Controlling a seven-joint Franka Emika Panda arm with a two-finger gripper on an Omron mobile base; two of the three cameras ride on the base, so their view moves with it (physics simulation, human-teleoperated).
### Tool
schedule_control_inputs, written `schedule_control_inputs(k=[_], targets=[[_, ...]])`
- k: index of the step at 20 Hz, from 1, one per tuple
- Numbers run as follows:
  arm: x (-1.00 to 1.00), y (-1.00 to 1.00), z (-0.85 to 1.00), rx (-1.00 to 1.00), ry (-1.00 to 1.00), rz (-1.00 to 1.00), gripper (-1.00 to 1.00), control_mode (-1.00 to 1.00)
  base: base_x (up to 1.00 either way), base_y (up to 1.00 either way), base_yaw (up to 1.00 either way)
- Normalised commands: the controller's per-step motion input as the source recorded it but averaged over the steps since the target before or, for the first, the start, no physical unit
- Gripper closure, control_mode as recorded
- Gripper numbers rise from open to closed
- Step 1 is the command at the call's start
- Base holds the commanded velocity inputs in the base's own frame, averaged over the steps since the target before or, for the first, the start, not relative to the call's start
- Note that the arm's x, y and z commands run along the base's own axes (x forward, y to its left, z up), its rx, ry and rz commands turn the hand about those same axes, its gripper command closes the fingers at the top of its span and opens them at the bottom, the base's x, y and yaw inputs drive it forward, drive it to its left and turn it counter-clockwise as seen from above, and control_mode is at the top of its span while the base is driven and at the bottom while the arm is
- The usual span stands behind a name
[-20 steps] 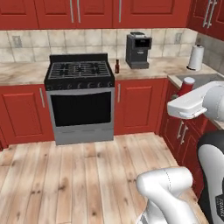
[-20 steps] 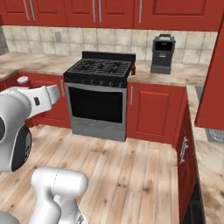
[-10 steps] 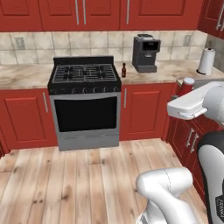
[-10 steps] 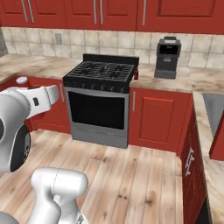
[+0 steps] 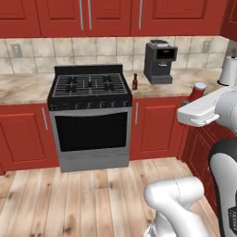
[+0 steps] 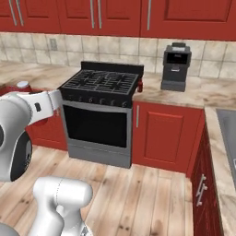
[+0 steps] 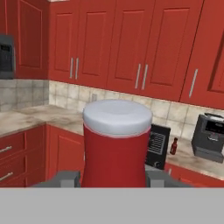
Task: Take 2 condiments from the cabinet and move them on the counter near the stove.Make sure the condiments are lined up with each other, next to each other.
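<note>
The plain red condiment bottle [image 7: 116, 146] with its pale cap stands upright between my fingertips, and my gripper [image 7: 113, 180] is shut on it. The same bottle [image 5: 197, 91] rides at the end of my arm, right of the stove [image 5: 88, 88], and also appears in the right base view [image 6: 23, 86]. The dark brown condiment [image 5: 135, 82] stands on the counter [image 5: 28, 88] between the stove and a coffee machine [image 5: 159, 61]; the hand view shows it small [image 7: 174, 146]. The wall cabinet [image 5: 111, 16] doors are closed.
Red base cabinets [image 5: 157, 127] run under the counter on both sides of the stove. A paper towel roll [image 5: 229, 69] stands at the far right. A second counter run [image 6: 226, 166] borders the right side. Wooden floor [image 5: 69, 194] lies before the stove.
The whole scene has slid right and grown closer in the left base view, so the camera has moved. The red bottle stays gripped the same way.
</note>
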Motion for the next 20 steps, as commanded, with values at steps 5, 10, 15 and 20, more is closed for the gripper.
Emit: schedule_control_inputs(k=[5, 10, 15, 20], targets=[[0.0, 0.0, 0.0, 0.0, 0.0, 0.0, 1.0, 1.0, 0.73, 0.15, 0.0], [0.0, 0.0, 0.0, 0.0, 0.0, 0.0, 1.0, 1.0, 0.67, 0.14, 0.0], [0.0, 0.0, 0.0, 0.0, 0.0, 0.0, 1.0, 1.0, 0.56, 0.17, 0.0], [0.0, 0.0, 0.0, 0.0, 0.0, 0.0, 1.0, 1.0, 0.46, 0.3, 0.0]])
